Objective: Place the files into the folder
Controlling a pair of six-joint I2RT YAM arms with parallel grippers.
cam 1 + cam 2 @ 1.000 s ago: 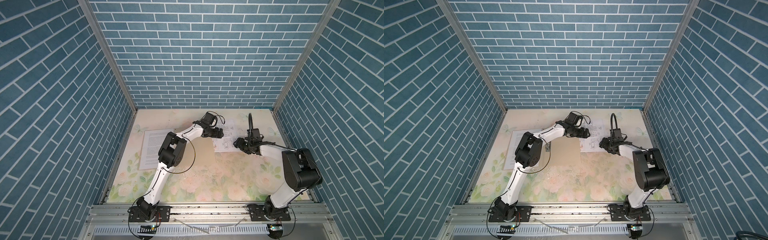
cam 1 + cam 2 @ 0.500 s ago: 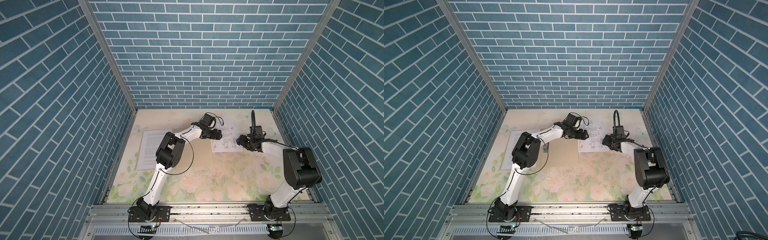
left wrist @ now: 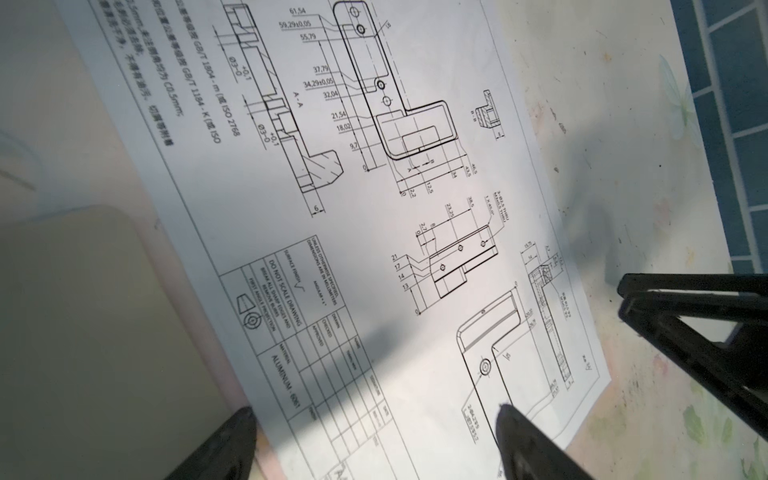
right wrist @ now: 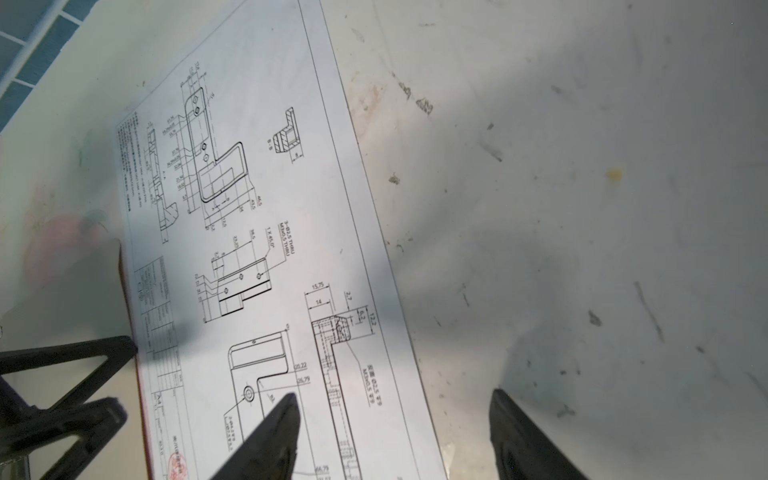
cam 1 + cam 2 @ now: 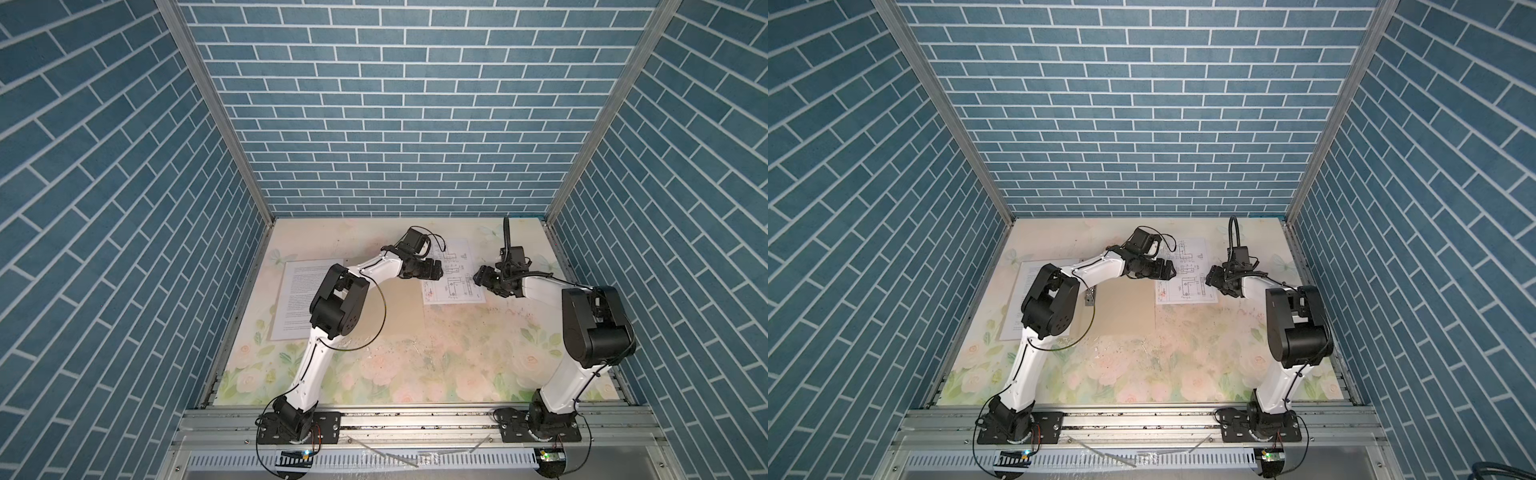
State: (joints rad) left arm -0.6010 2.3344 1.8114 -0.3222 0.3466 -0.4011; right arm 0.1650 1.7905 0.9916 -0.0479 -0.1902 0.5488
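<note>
Tan card lies nearest us: the folder [image 5: 397,309] rests flat in the middle of the floral table [image 5: 415,374], partly under the left arm, and we cannot tell whether its cover is open. On its left lies the text sheet [image 5: 295,299], flat and untouched. Just behind and to the right is the drawing sheet [image 5: 455,276], its near-left edge meeting the folder's edge; whether it overlaps the card we cannot say. Both tools hang over this sheet, and we judge that lifting it is the step in hand. The left gripper [image 3: 374,411] is spread wide and holds nothing, one finger at the sheet's folder-side edge and the other over the print. The right gripper [image 4: 395,397] is also spread and empty, straddling the opposite edge, one finger above the paper and one above bare table. Flat paper gives no lip, so we should press one finger down and draw it toward its partner to raise a small buckle, then pinch that. Only one side should pull; the other merely steadies, or the sheet may crease or tear. Then we slide it low toward the folder.
</note>
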